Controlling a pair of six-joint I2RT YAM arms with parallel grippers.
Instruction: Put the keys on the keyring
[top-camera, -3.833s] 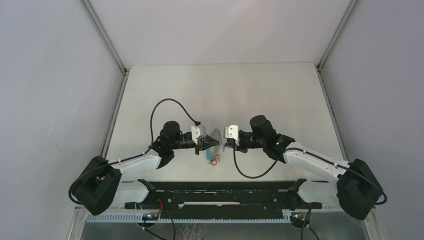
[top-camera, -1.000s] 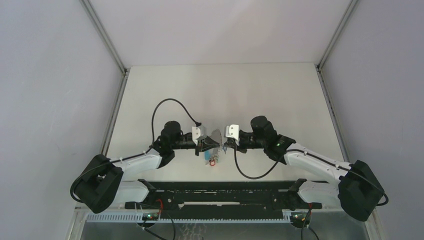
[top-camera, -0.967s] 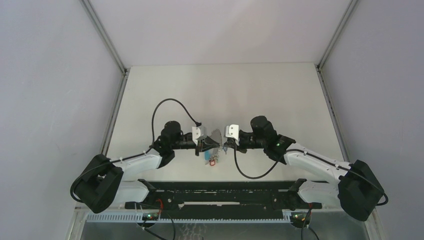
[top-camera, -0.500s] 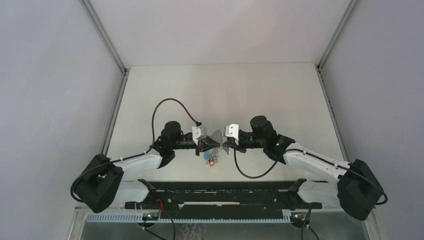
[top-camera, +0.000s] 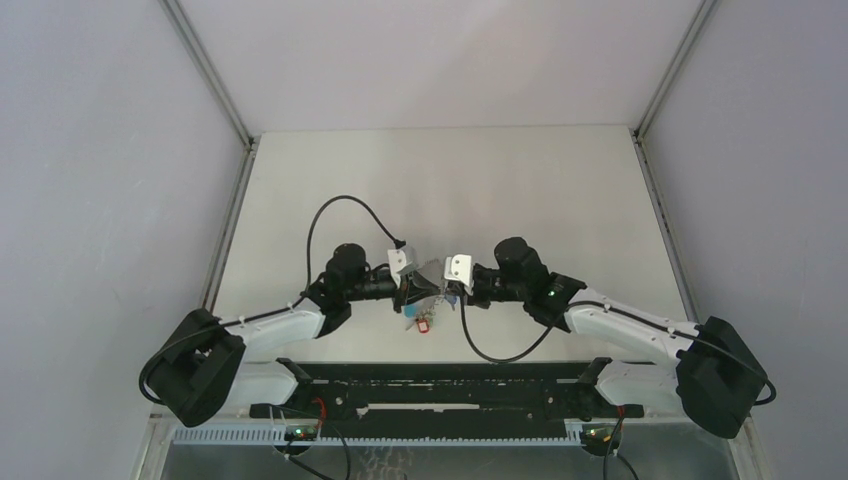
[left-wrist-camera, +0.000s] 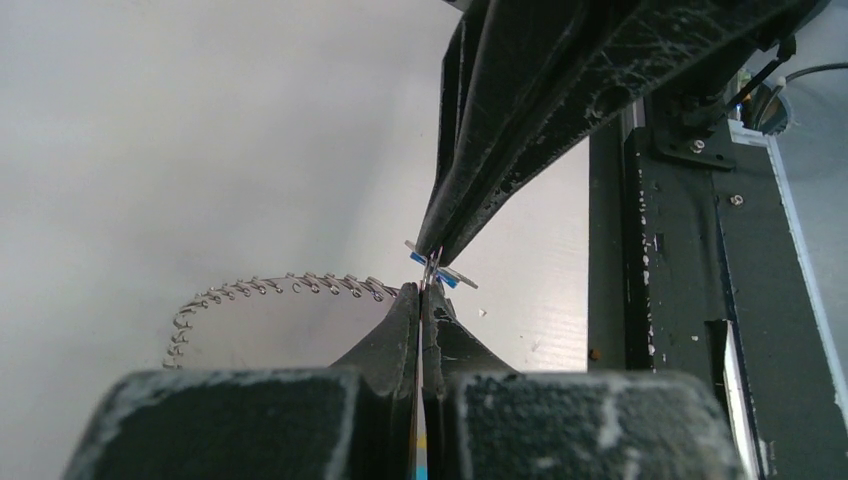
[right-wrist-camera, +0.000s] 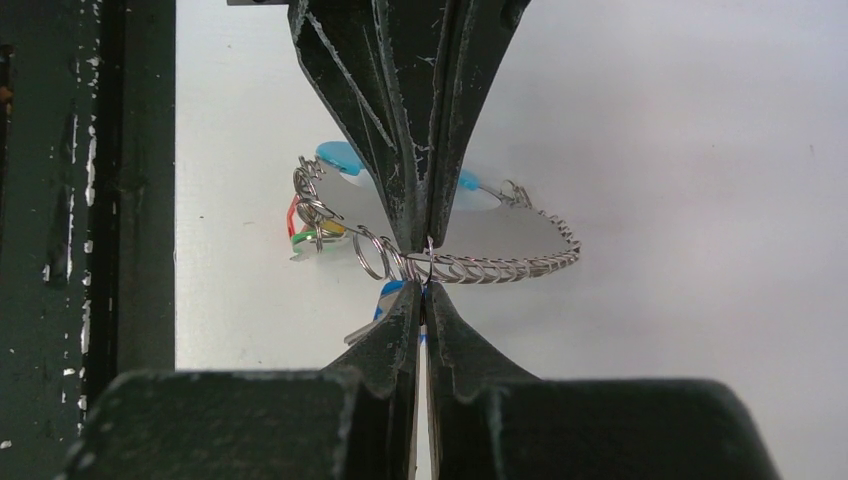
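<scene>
My left gripper (top-camera: 421, 291) and right gripper (top-camera: 441, 293) meet tip to tip above the table (top-camera: 450, 190). The left gripper (left-wrist-camera: 424, 296) is shut on the wire of the keyring (left-wrist-camera: 280, 287), whose curved run of small silver rings spreads to the left. The right gripper (right-wrist-camera: 424, 292) is shut on the tiny blue-headed key (right-wrist-camera: 390, 297), held against the keyring (right-wrist-camera: 500, 268) at the left fingertips. The key (left-wrist-camera: 445, 279) also shows at the right fingertips in the left wrist view. Cyan, green and red bits (right-wrist-camera: 318, 225) hang from the ring (top-camera: 424, 318).
A black rail (top-camera: 430, 385) runs along the table's near edge, on the near side of both grippers; it also shows in the left wrist view (left-wrist-camera: 680, 250) and the right wrist view (right-wrist-camera: 90, 200). Grey walls with metal posts enclose the table on three sides.
The right gripper has barely moved with the key, and its tips still touch the left gripper's tips. The left gripper has tilted slightly and still holds the keyring.
</scene>
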